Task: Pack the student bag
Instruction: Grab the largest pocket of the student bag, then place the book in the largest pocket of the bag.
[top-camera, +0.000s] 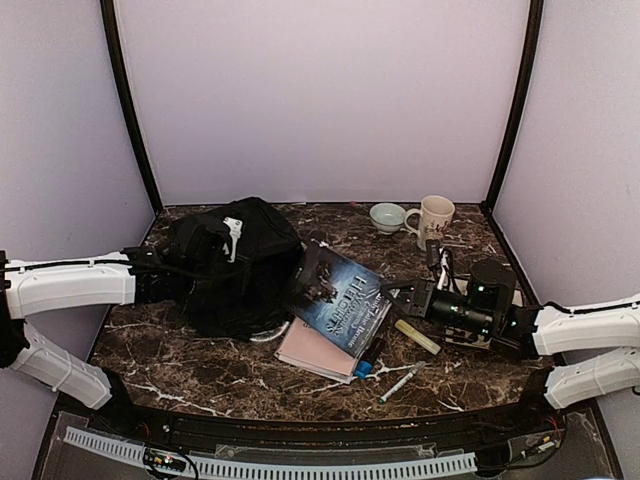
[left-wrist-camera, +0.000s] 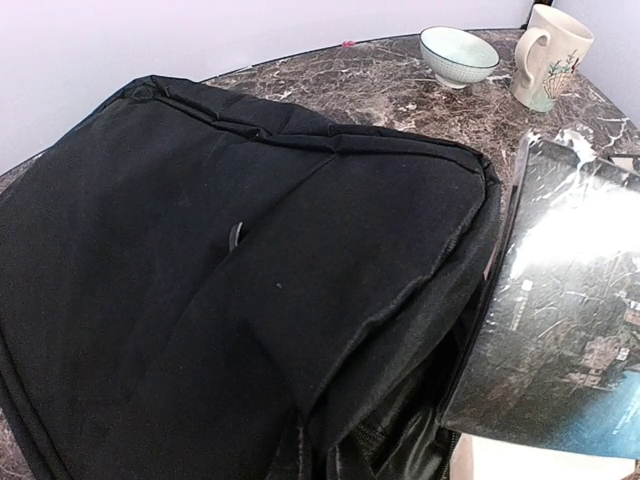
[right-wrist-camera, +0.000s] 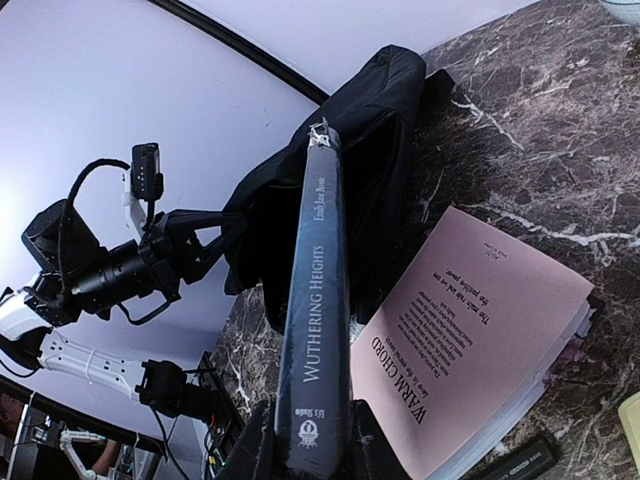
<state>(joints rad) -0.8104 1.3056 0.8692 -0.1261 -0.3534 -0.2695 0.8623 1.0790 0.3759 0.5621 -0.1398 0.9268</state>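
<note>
We're pinching student bag (top-camera: 225, 265) fabric with left gripper (right-wrist-camera: 225, 233), closed, holding mouth up at tabletop's (top-camera: 200, 370) left rear. We're clamping book (right-wrist-camera: 320, 300) by spine end in right gripper (right-wrist-camera: 310, 450), tilting it edge-first toward opening, likely for insertion.

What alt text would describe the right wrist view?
The right gripper clamps a dark blue book, Wuthering Heights, its far end at the black fabric student bag. A pink paperback lies flat on the brown marble table.
</note>
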